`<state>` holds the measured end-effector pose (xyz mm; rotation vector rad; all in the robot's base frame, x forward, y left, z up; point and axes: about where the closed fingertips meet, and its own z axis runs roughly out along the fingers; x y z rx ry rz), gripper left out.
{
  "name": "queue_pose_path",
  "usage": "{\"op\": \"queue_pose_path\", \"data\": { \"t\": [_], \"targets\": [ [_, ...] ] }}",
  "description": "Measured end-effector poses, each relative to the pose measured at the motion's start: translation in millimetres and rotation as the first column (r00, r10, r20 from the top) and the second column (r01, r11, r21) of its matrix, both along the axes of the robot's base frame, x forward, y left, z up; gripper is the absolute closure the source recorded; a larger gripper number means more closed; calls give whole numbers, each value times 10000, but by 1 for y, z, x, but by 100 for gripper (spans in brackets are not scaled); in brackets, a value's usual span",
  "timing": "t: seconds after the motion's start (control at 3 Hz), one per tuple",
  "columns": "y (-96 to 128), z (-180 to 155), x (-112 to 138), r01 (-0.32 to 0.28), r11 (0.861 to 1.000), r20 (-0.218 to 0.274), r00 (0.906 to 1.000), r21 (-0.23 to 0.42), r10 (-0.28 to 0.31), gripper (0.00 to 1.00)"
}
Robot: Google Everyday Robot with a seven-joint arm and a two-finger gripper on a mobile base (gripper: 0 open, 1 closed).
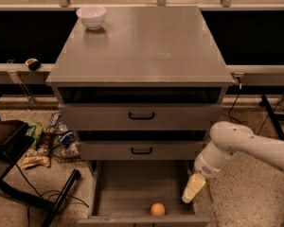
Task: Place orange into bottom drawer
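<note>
The orange (157, 209) lies on the floor of the open bottom drawer (132, 186), near its low front panel and a little right of centre. My gripper (193, 188) hangs over the drawer's right side wall, above and to the right of the orange and apart from it. Nothing shows in the gripper. The white arm (248, 145) reaches in from the right edge of the view.
The grey cabinet (142, 46) has two upper drawers with black handles (141, 116), both slightly open. A white bowl (91, 17) stands on the cabinet top at the back left. A black chair base (19, 183) and snack packets (42, 145) lie on the floor left.
</note>
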<state>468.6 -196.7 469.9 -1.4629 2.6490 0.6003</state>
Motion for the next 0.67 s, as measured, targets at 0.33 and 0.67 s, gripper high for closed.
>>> {"op": "queue_pose_path", "data": {
  "t": [0.33, 0.67],
  "targets": [
    [-22, 56, 1, 259, 9952, 380, 9990, -949, -224, 0],
    [-37, 88, 0, 705, 9916, 1147, 9917, -1082, -580, 0]
  ]
}}
